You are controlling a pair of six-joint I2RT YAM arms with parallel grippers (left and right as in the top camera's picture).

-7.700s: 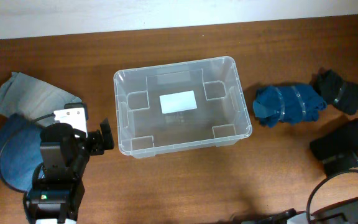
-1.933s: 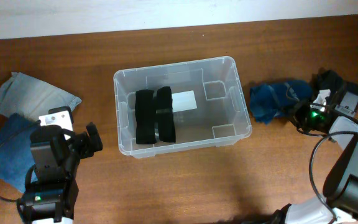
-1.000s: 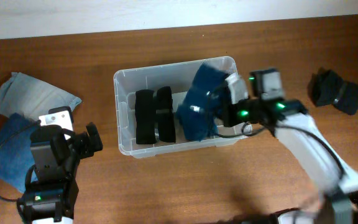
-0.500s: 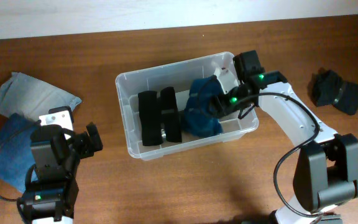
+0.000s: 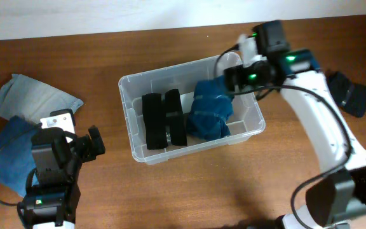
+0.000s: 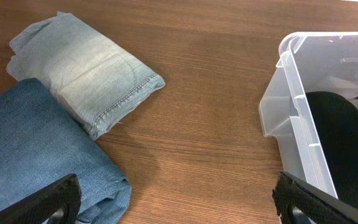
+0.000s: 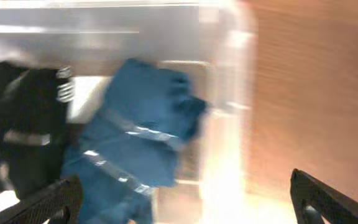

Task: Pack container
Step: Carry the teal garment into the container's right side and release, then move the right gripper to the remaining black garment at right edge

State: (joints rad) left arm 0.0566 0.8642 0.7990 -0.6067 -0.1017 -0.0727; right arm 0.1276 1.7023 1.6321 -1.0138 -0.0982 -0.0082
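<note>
The container [image 5: 189, 147] is found near the middle of the wooden table [image 5: 189, 197], set slightly askew. Two items are lodged inside it: a black folded garment [image 5: 162, 117] in the left half and a crumpled dark blue garment [image 5: 210, 114] in the right half, the two touching.

The right gripper [image 5: 232, 75] is positioned over the container's far right corner. Its fingers [image 7: 48, 202] are spread wide in the blurred right wrist view, and nothing is gripped between them.

The left gripper [image 5: 97, 143] is held over bare wood, left of the container and apart from it. Its fingers [image 6: 55, 199] are likewise parted wide and nothing is grasped.

A pale folded denim piece [image 5: 33, 95] and a darker blue denim piece [image 5: 5, 152] are noted at the table's left edge, touching each other. A black bundle [image 5: 351, 94] is recorded at the right edge.
</note>
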